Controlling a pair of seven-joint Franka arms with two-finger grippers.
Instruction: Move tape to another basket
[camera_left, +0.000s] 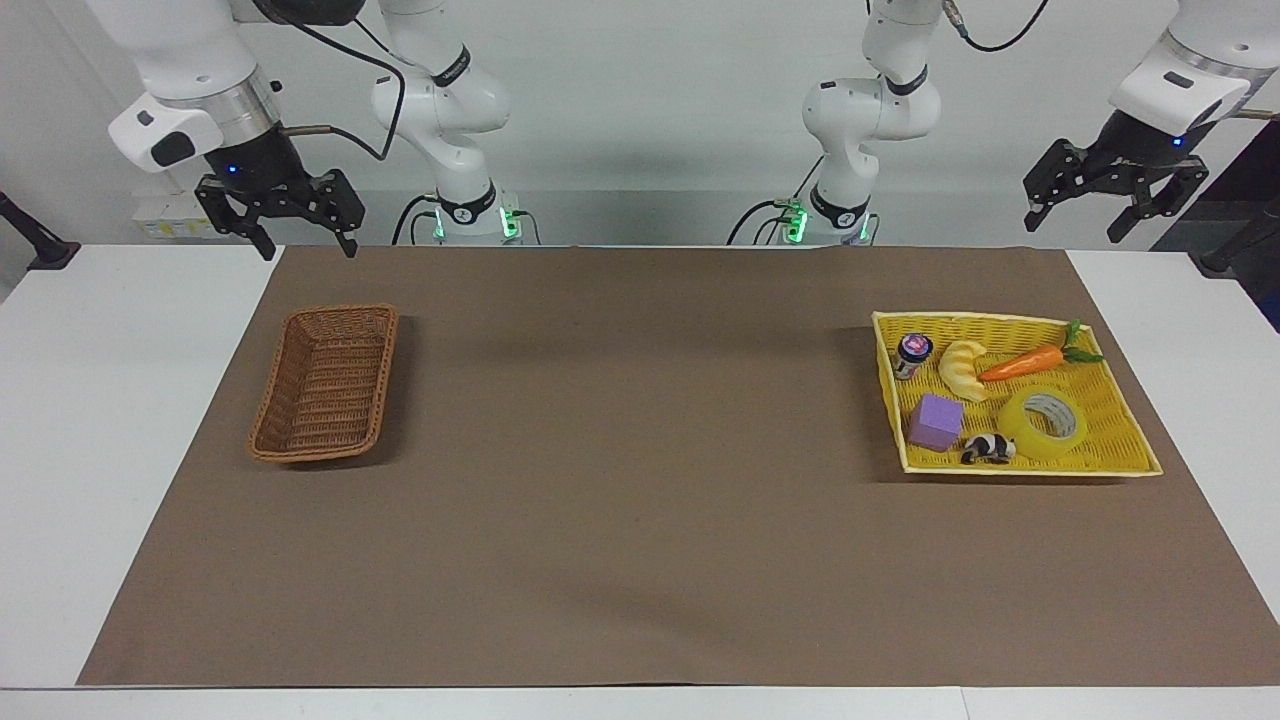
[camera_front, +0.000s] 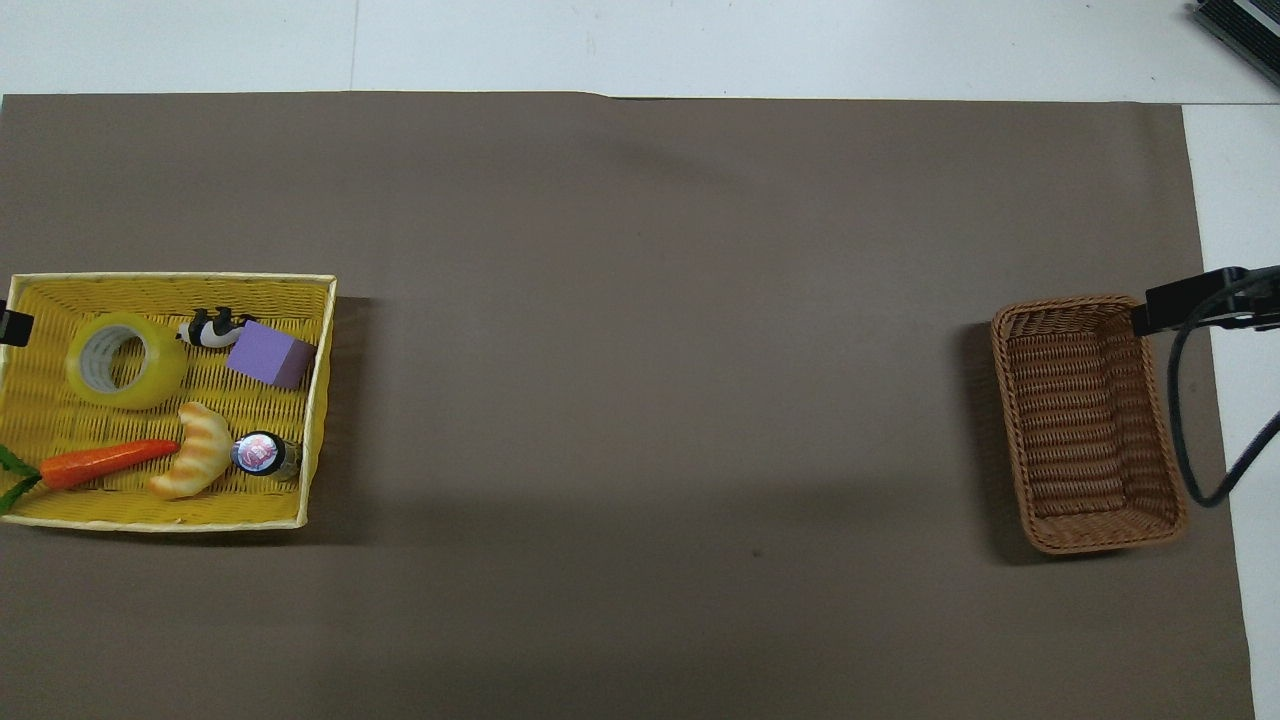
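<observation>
The tape (camera_left: 1043, 423), a translucent yellow roll with a white core, lies flat in the yellow woven basket (camera_left: 1030, 468) at the left arm's end of the table. It also shows in the overhead view (camera_front: 125, 360). The brown wicker basket (camera_left: 325, 382) stands with nothing in it at the right arm's end, also in the overhead view (camera_front: 1088, 420). My left gripper (camera_left: 1073, 232) is open and raised over the table's edge at the robots' end, apart from the yellow basket. My right gripper (camera_left: 307, 252) is open and raised over the mat's corner by the brown basket.
The yellow basket (camera_front: 318, 400) also holds a carrot toy (camera_left: 1022, 365), a croissant toy (camera_left: 962, 368), a purple cube (camera_left: 936, 421), a small jar (camera_left: 913, 353) and a black-and-white animal figure (camera_left: 988, 448). A brown mat (camera_left: 640, 480) covers the table between the baskets.
</observation>
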